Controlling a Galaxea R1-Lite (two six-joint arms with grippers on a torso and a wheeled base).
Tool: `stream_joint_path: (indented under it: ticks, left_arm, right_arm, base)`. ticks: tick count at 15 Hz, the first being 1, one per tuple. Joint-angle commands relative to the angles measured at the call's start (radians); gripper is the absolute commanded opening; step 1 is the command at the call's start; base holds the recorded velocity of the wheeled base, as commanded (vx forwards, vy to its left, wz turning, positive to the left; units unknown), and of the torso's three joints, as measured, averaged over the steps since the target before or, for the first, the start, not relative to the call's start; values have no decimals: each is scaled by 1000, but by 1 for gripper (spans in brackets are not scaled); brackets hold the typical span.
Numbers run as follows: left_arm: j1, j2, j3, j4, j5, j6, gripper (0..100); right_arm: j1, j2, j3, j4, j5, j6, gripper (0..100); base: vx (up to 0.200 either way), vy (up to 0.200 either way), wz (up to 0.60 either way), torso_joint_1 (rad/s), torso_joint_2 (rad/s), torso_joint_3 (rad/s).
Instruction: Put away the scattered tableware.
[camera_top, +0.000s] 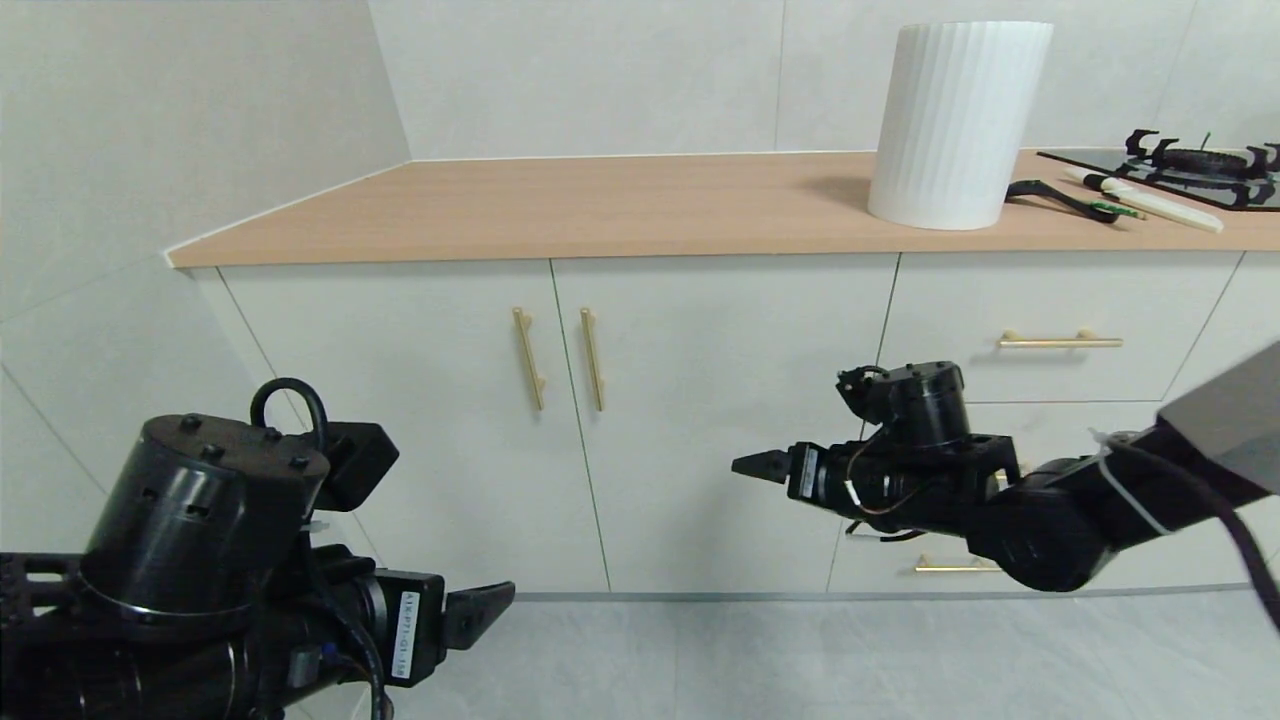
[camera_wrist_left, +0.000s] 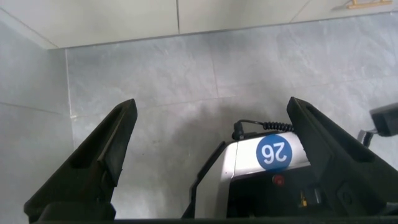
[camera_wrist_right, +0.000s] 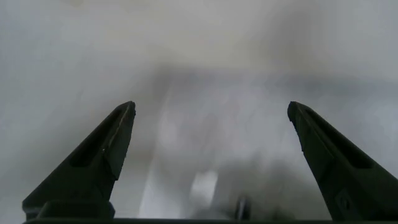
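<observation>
- My right gripper (camera_top: 757, 466) has its fingers (camera_wrist_right: 112, 146) spread wide with nothing between them. It points level toward my left, in front of the right-hand cupboard door.
- My left gripper (camera_top: 482, 608) is spread just as wide (camera_wrist_left: 211, 106) and is also empty. It hangs low, near the floor (camera_wrist_left: 186, 81).
- The tableware lies above my right gripper and off to its right, up on the counter (camera_top: 560, 205). It is well apart from both grippers.
- A black utensil (camera_top: 1062, 197) lies just beside the foot of the white ribbed container (camera_top: 958, 125). Its long axis runs roughly along the counter's front edge.
- Just past it, a pale utensil (camera_top: 1160, 204) slants from the back toward the front edge. Something thin and green-tipped lies alongside; I cannot tell what it is.
- The stove grate (camera_top: 1200, 163) sits beyond them, farther right.
- My right arm is clearly nearer, so I judge the pickup is its job. My left is far below and to the other side.
- The right arm reaches in from my right, forearm about level and wrist below the counter top. The gripper faces away from the utensils.
- I judge it must rise above the counter edge and swing right before closing across either utensil's long axis.
</observation>
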Motion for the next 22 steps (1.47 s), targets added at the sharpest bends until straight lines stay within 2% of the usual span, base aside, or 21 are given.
stream_joint_path:
  ticks: [1, 5, 6, 8, 9, 10, 12, 14, 17, 18, 20, 21, 22]
  left_arm:
    - [0, -1, 0, 1, 0, -1, 100]
    - [8, -29, -8, 0, 0, 2, 100]
    - [26, -52, -11, -2, 0, 13, 100]
    - [82, -133, -15, -2, 0, 76, 100]
    - [91, -150, -17, -2, 0, 85, 100]
    - [105, -208, -34, 0, -1, 113, 100]
    - [112, -272, -35, 0, 0, 116, 100]
    - [135, -334, -31, 0, 0, 141, 100]
    - [193, -470, 3, 1, 4, 154, 100]
    - [220, -590, 47, 0, 4, 199, 100]
    - [272, -748, 106, 4, 0, 311, 100]
    - [286, -774, 118, 4, 0, 331, 100]
    - [333, -866, 164, 6, 0, 404, 100]
  right_arm:
    - [-9, -99, 52, -3, -67, -56, 100]
    - [-16, -153, 67, -3, -249, -159, 100]
    - [-19, -213, 92, -4, -292, -169, 100]
    - [-44, -368, 156, 2, -335, -218, 100]
    - [-47, -398, 170, 6, -335, -226, 100]
    - [-69, -493, 196, 30, -340, -252, 100]
    - [-76, -616, 225, 82, -394, -261, 100]
    - [-89, -736, 257, 132, -449, -307, 100]
    - [-197, -901, 342, 138, -496, -350, 100]
    - [-283, -1013, 415, 138, -495, -366, 100]
    - [-415, -1179, 510, 138, -481, -384, 100]
    - [-440, -1210, 524, 140, -475, -390, 100]
    - [-520, -1342, 567, 140, -437, -404, 100]
  base:
    - [0, 0, 0, 0, 0, 0]
    - [0, 0, 0, 0, 0, 0]
    - [0, 0, 0, 0, 0, 0]
    - [0, 0, 0, 0, 0, 0]
    - [0, 0, 0, 0, 0, 0]
    - [0, 0, 0, 0, 0, 0]
    - [0, 0, 0, 0, 0, 0]
    - [0, 0, 0, 0, 0, 0]
    - [0, 0, 0, 0, 0, 0]
    - [0, 0, 0, 0, 0, 0]
    - [0, 0, 0, 0, 0, 0]
    - [0, 0, 0, 0, 0, 0]
    - [0, 0, 0, 0, 0, 0]
